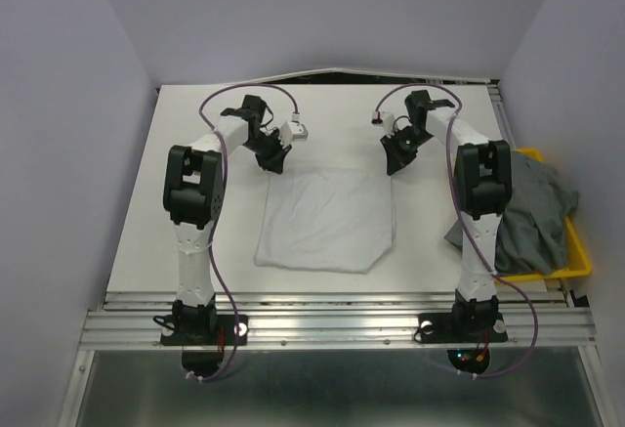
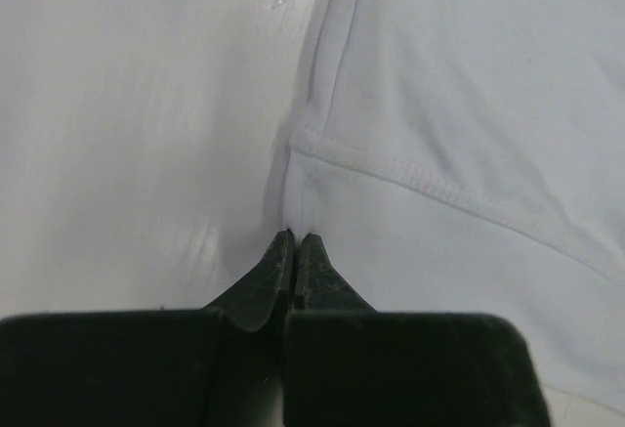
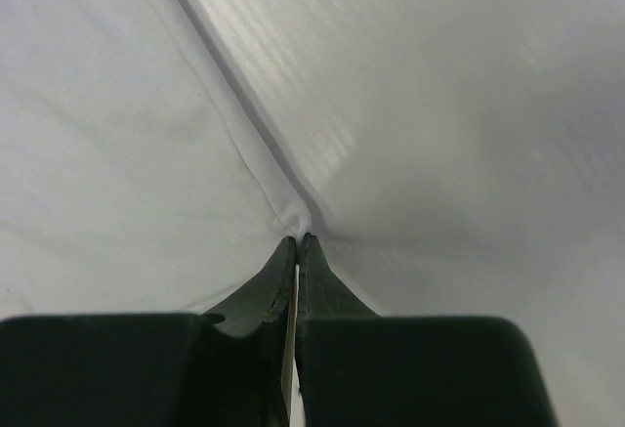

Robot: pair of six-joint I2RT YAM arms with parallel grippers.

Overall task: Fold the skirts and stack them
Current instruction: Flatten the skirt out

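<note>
A white skirt [image 1: 327, 217] lies flat in the middle of the table, its trapezoid outline wider toward the near edge. My left gripper [image 1: 274, 162] is shut on the skirt's far left corner; the left wrist view shows the hemmed cloth [image 2: 459, 134] running from the closed tips [image 2: 296, 238]. My right gripper [image 1: 395, 164] is shut on the far right corner; the right wrist view shows the cloth [image 3: 117, 153] pinched at the tips [image 3: 297, 240]. Grey skirts [image 1: 532, 214] lie heaped at the right.
A yellow plastic tray [image 1: 578, 251] sits at the table's right edge under the grey heap, which spills over its left side. Purple walls enclose the table on the left, back and right. A metal rail runs along the near edge.
</note>
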